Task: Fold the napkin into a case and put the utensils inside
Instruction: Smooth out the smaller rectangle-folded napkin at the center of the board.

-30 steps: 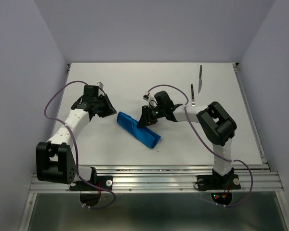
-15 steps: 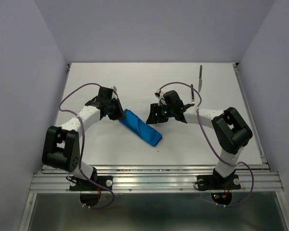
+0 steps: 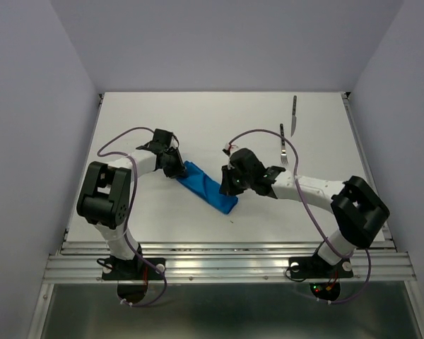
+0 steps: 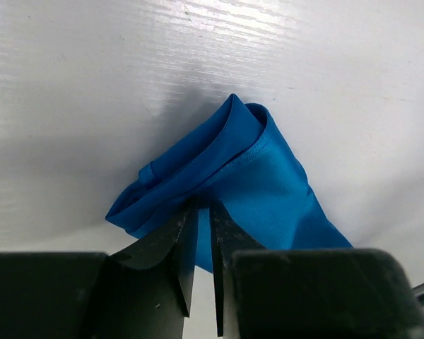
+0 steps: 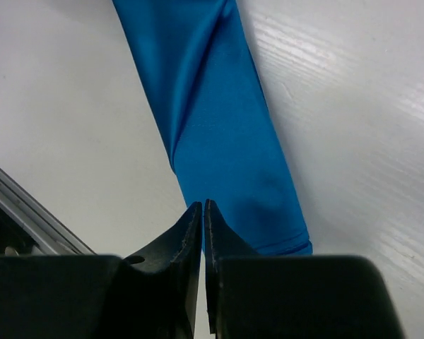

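The napkin (image 3: 208, 186) lies on the table as a narrow blue folded strip, running from upper left to lower right. My left gripper (image 3: 175, 167) is shut on its upper-left end, where the folds (image 4: 219, 152) gather at the fingertips. My right gripper (image 3: 230, 186) sits at the lower-right end with its jaws closed above the cloth (image 5: 219, 141), which lies flat. The fork (image 3: 283, 145) and the knife (image 3: 294, 116) lie apart from the cloth at the back right, beyond the right arm.
The white table (image 3: 198, 120) ends at an aluminium rail (image 3: 226, 258) in front, with grey walls on the other three sides. Purple cables loop over both arms. The right arm's elbow (image 3: 357, 205) reaches toward the right edge.
My left gripper moved right onto the napkin's upper-left end. My right gripper shifted toward the lower-right end and closed. The strip now lies flatter.
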Robot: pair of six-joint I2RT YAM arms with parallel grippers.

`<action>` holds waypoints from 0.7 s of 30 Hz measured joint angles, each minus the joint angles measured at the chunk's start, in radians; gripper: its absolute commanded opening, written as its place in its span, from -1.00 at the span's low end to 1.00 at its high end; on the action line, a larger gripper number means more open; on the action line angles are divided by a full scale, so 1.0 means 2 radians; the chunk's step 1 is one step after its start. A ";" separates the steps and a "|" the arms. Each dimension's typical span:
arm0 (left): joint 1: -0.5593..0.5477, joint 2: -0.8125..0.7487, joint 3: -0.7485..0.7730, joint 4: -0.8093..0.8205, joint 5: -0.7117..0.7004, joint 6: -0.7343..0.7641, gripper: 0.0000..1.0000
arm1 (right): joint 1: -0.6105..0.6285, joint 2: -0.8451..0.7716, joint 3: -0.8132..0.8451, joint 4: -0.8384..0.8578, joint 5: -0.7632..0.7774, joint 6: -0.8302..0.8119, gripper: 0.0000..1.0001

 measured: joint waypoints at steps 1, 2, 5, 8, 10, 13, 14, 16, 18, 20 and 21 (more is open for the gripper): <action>0.000 0.004 0.000 0.003 0.000 -0.001 -0.52 | 0.007 0.006 0.000 -0.002 0.003 0.004 -0.83; 0.000 0.008 0.000 0.005 -0.001 -0.004 -0.52 | 0.012 0.012 -0.001 -0.002 0.006 0.010 -0.83; 0.000 0.010 0.005 0.005 -0.003 -0.006 -0.52 | 0.014 0.030 -0.019 -0.001 0.016 0.023 -0.84; 0.000 0.011 0.006 0.006 -0.006 -0.008 -0.51 | 0.014 0.037 -0.035 -0.003 0.031 0.027 -0.84; 0.000 0.011 0.006 0.006 -0.007 -0.008 -0.51 | 0.013 0.045 -0.036 0.000 0.041 0.027 -0.84; 0.000 0.011 0.006 0.006 -0.010 -0.008 -0.50 | 0.013 0.052 -0.032 0.011 0.055 0.019 -0.83; 0.000 0.011 0.007 0.005 -0.010 -0.008 -0.50 | 0.014 0.053 -0.032 0.015 0.058 0.015 -0.82; 0.000 0.011 0.008 0.003 -0.012 -0.008 -0.50 | 0.014 0.053 -0.032 0.020 0.064 0.005 -0.81; 0.000 0.009 0.010 0.000 -0.013 -0.008 -0.49 | 0.014 0.053 -0.033 0.024 0.078 -0.008 -0.77; 0.000 0.001 0.010 -0.006 -0.014 -0.008 -0.46 | 0.014 0.049 -0.034 0.025 0.092 -0.020 -0.69; 0.000 -0.006 0.010 -0.008 -0.014 -0.008 -0.46 | 0.014 0.047 -0.034 0.024 0.099 -0.026 -0.62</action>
